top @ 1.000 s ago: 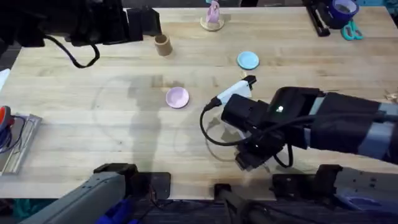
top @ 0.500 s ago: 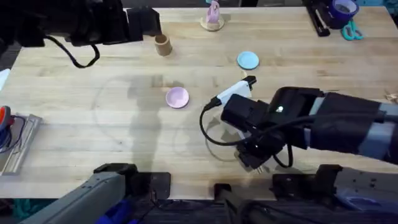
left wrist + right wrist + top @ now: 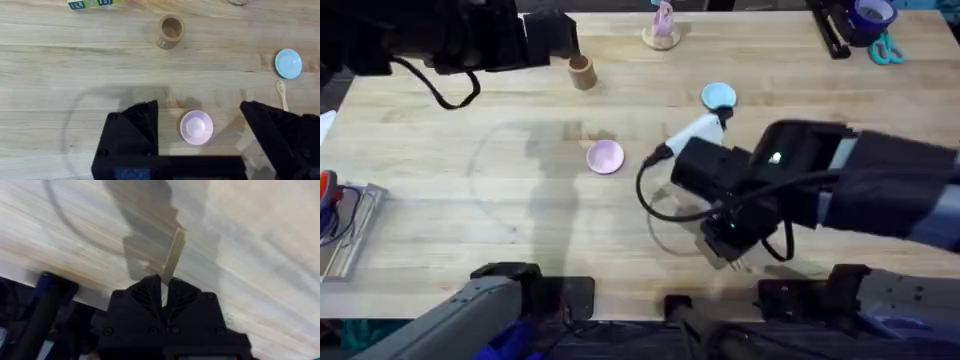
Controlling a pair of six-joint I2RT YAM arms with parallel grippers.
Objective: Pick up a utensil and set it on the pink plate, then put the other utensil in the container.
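My right gripper (image 3: 162,286) is shut on the utensil (image 3: 173,254), a pale flat wooden stick that juts out over the table; its far end is not clear. From overhead, that gripper (image 3: 728,248) is near the table's front edge, right of centre. The pink plate (image 3: 606,156) lies bare at mid-table. The container (image 3: 581,72) stands at the back left. My left gripper (image 3: 199,107) hangs open high beside the container (image 3: 171,31). The other utensil (image 3: 282,93), a spoon, lies beside the light blue plate (image 3: 288,63).
A light blue plate (image 3: 719,96) sits just beyond my right arm. A pink figure (image 3: 662,28) on a round base stands at the back centre. Tape and scissors (image 3: 878,30) are at the back right, and tools (image 3: 340,225) lie at the left edge.
My right arm has shifted slightly toward the back of the table, and its fingers have closed on the wooden utensil. The left arm has stayed still.
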